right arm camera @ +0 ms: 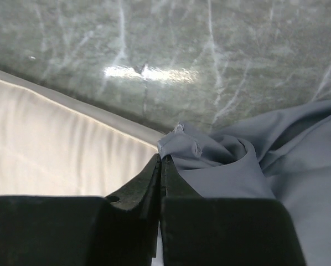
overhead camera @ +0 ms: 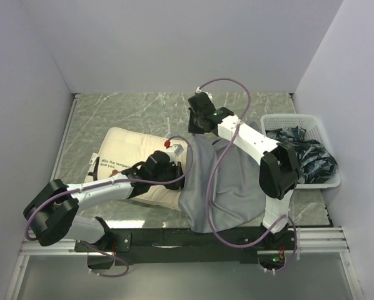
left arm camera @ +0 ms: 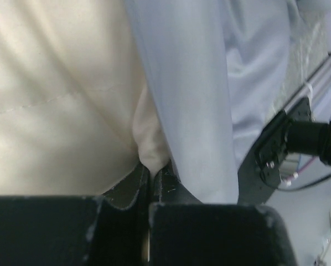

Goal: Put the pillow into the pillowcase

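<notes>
The left claw (left arm camera: 151,180) was shut at the pillow's (overhead camera: 127,147) near right corner, seemingly pinching a fold of it. The sound way on was to push that corner in while the right claw (right arm camera: 161,162), shut on the pillowcase (overhead camera: 237,187) hem at the pillow's far right corner, lifted the mouth toward the pillow's lettered end. I counted one pillow, flat on the counter (overhead camera: 137,112) with its right end under grey cloth, one pillowcase, two claws, and one basket (overhead camera: 293,120) well right of the pillow.

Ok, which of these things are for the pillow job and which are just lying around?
For the job: pillow; pillowcase; right gripper, pinching the pillowcase edge; left gripper, shut where pillow and pillowcase meet.
Just lying about: white basket; dark crinkly bags inside it.
</notes>
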You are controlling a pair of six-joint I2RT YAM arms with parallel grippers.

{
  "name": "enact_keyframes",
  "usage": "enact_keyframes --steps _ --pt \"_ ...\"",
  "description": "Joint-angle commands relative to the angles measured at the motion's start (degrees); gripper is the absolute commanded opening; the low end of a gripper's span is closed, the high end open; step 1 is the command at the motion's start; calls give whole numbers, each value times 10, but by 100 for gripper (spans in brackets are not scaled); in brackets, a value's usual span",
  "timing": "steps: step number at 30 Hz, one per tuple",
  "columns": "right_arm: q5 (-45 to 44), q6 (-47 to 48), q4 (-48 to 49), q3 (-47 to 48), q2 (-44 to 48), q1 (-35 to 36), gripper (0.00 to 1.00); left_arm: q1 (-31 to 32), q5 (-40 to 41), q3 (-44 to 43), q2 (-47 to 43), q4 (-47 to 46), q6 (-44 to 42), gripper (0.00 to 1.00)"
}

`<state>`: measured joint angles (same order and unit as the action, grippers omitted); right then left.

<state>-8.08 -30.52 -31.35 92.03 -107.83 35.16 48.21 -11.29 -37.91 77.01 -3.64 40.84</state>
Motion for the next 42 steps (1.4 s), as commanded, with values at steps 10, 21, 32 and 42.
enact_keyframes --steps 10,21,32,42 --pt "34 -7 16 148 -55 47 1 2 32 -26 -82 -10 -3 1" --pt "62 -9 8 150 -5 -3 66 -96 -32 -176 105 -85 25 1" --pt "53 -39 94 -136 201 -52 76 -102 90 -227 130 83 56 67" --pt "-68 -39 119 -370 367 45 74 -99 204 -111 -68 207 77 94"
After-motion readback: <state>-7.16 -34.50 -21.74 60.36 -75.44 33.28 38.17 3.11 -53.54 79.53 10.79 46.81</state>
